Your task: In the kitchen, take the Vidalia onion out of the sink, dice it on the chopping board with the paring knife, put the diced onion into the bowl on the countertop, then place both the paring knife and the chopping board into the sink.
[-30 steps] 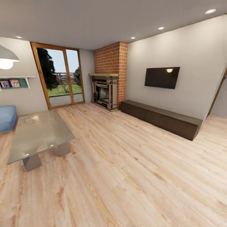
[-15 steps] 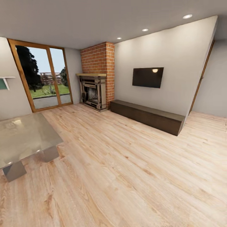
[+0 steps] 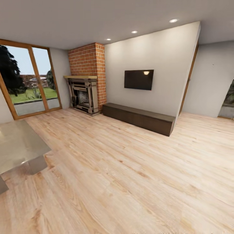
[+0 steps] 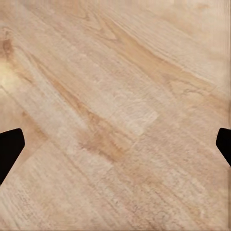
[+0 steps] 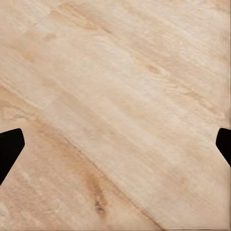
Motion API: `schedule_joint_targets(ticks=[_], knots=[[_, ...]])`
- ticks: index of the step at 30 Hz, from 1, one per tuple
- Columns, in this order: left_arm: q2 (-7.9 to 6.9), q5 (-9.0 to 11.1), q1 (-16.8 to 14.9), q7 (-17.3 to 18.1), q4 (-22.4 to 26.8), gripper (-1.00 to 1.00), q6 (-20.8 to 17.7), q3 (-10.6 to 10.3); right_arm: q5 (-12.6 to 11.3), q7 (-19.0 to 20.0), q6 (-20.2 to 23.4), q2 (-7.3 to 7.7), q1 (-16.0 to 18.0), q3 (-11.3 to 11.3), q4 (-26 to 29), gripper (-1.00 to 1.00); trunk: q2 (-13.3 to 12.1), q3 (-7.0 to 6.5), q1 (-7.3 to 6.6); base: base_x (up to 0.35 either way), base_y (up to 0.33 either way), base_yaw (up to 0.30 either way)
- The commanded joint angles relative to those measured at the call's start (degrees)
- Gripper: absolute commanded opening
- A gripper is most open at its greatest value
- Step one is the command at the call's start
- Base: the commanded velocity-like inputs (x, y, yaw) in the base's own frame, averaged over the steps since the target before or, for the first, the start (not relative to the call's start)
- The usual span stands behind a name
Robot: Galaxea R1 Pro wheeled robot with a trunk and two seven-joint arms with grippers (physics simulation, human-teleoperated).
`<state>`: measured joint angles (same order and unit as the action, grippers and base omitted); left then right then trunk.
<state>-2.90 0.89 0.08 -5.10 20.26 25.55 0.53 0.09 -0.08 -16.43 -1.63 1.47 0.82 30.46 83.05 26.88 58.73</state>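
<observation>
Meanwhile the head view has swung right: the fireplace, television and glass table slid left, so the robot is turning, kitchen and onion unseen. Left gripper and right gripper hang wide apart, empty, over plank floor.

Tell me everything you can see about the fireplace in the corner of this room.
The fireplace stands in the far corner against a red brick chimney column that rises to the ceiling. Its surround looks like dark grey carved stone or metal, with a dark firebox opening and a flat wooden-looking mantel shelf on top. It rests on the light wood floor, between the glass doors and a long dark low cabinet.
</observation>
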Motion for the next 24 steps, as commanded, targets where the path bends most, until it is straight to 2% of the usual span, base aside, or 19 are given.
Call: schedule_joint_targets(ticks=[1,24], knots=[[0.00,0.08,0.01,-0.08,0.04,1.00,0.11,0.00,0.00,-0.01,-0.18,0.01,0.05,0.06,-0.05,1.00,0.03,0.05,0.00,0.000,0.000,-0.244],[0.00,0.08,0.01,-0.08,0.04,1.00,0.11,0.00,0.00,-0.01,-0.18,-0.04,0.05,0.06,-0.06,1.00,0.03,0.05,0.00,0.000,0.000,-0.244]])
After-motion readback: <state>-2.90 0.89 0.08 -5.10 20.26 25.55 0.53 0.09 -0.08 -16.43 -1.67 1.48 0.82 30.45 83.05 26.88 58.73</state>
